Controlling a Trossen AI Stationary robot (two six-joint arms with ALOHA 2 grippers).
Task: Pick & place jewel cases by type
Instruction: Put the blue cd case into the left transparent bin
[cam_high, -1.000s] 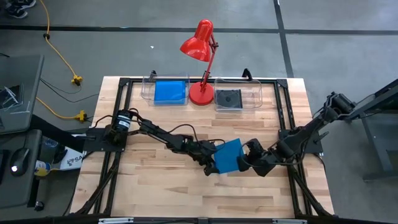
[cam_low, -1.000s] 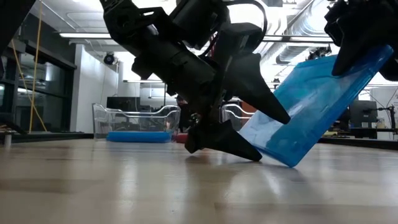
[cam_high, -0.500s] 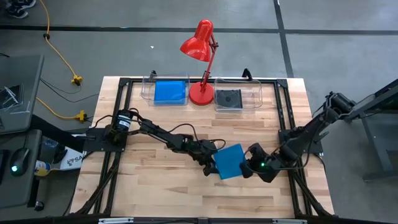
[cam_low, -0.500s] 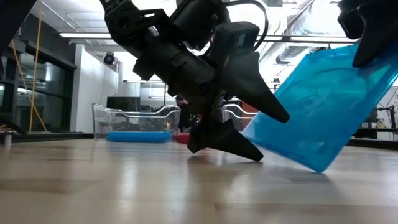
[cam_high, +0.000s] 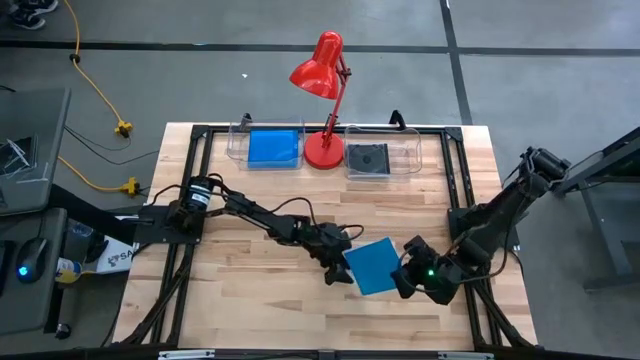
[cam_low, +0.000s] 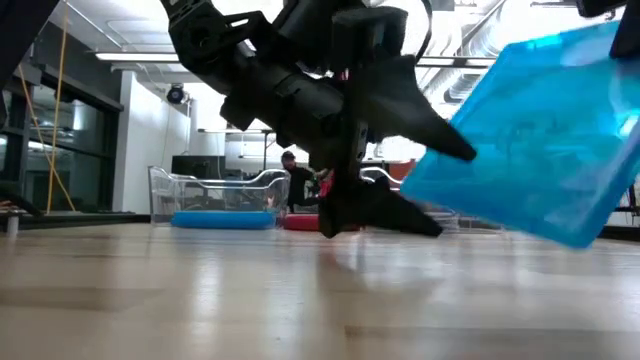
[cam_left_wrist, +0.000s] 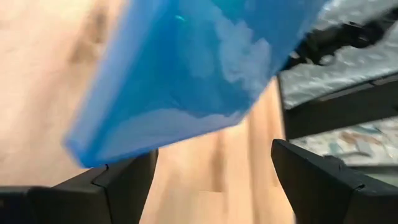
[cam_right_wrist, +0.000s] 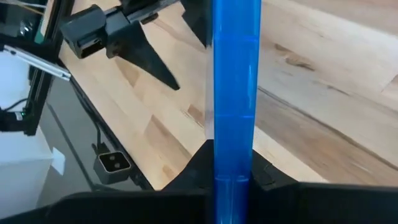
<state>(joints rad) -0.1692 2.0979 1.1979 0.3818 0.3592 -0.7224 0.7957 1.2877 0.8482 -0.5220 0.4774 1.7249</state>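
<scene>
My right gripper (cam_high: 404, 276) is shut on a glossy blue jewel case (cam_high: 371, 266) near the table's middle right. In the low view the case (cam_low: 530, 140) hangs tilted, clear of the table. My left gripper (cam_high: 338, 268) is open just left of the case. In the left wrist view its two fingers (cam_left_wrist: 112, 180) stand apart below the case's edge (cam_left_wrist: 186, 81) and do not touch it. A blue case (cam_high: 273, 147) lies in the far left clear tray. A dark case (cam_high: 368, 158) lies in the far right clear tray. My right gripper pinches the blue case between its two fingers at the case's right edge (cam_right_wrist: 235, 177); the case shows edge-on in the right wrist view. The fingers come steeply down at a slant from the table's right. The case is lifted clear of the table, tilted, its free left side lowest.
A red desk lamp (cam_high: 322, 100) stands between the two clear trays at the far edge. A black frame (cam_high: 455, 190) runs round the tabletop. Bare wood (cam_high: 250, 300) lies toward the near left.
My right gripper has gone toward the table's near edge and up with the blue case. The case's lower edge, which rested on the table by my left gripper, has lifted clear, and the case has tipped flatter. My left gripper has stayed open.
</scene>
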